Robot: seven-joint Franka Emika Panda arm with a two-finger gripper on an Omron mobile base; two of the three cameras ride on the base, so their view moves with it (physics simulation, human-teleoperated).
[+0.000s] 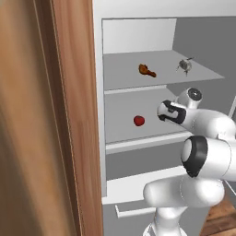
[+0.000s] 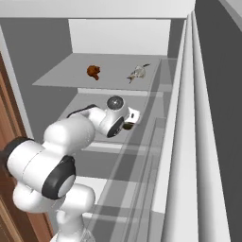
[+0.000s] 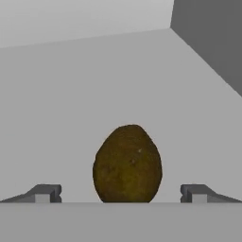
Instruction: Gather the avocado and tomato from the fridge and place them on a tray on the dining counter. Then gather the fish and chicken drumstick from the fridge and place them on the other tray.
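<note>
While fingers (image 3: 43, 193) gape, avocado (image 3: 127, 164) sits between them, seemingly untouched.

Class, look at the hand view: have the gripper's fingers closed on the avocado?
No, the gripper is open, its fingertips standing apart on either side of the avocado.

Avocado (image 3: 127, 163): dull brown-green skin, finely mottled and rough-looking, matt; fridge (image 1: 138, 34) interior flat grey, smooth, matt like painted plastic; shelves (image 1: 133, 108) same plain grey, no texture, front lips paler; tomato (image 1: 138, 120) smooth red with slight sheen; chicken drumstick (image 1: 147, 70) orange-brown, uneven roasted-looking surface; fish (image 1: 184, 65) grey, slightly scaly, dull; wooden cabinet panel (image 1: 73, 115) reddish-brown with vertical grain, satin finish; robot arm (image 1: 207, 156) glossy white plastic shell with matt dark joint bands; end effector (image 3: 121, 193) fingertips (image 3: 46, 193) dark grey, matt, hard-edged.
</note>
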